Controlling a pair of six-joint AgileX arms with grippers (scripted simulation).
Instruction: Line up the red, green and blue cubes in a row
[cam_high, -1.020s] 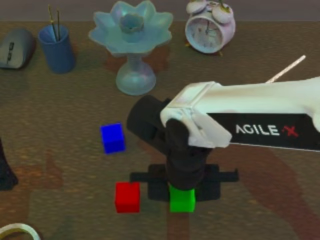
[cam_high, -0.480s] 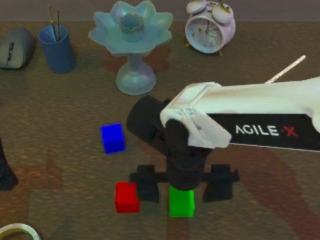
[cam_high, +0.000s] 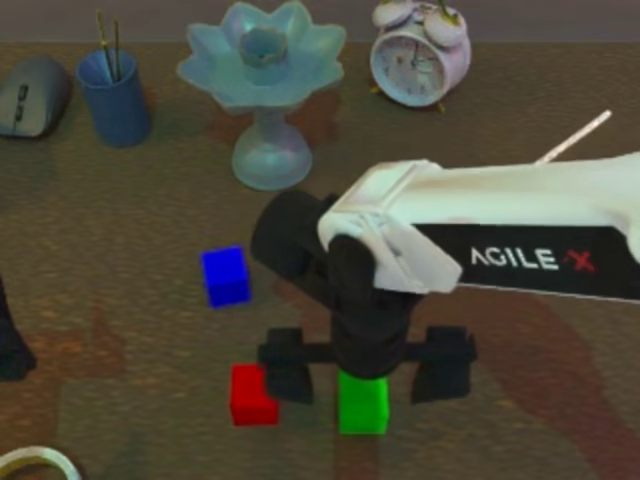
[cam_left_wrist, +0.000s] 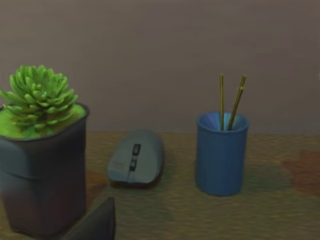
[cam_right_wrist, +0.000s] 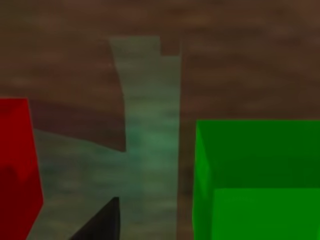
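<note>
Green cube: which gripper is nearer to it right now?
Right. The right gripper hangs open directly over the green cube, a finger on either side. The left arm is parked at the table's left edge, far away.

The right hand (cam_high: 364, 365) sits low over the green cube (cam_high: 363, 402), its two fingers spread wide, one on each side. One finger (cam_high: 290, 372) fills the small gap between the green cube and the red cube (cam_high: 252, 395). The blue cube (cam_high: 225, 276) stands apart with bare tabletop (cam_high: 120, 300) all around it. At the back, the cup (cam_high: 113, 95), the flower stand (cam_high: 264, 90) and the clock (cam_high: 418, 55) are out of the way.
</note>
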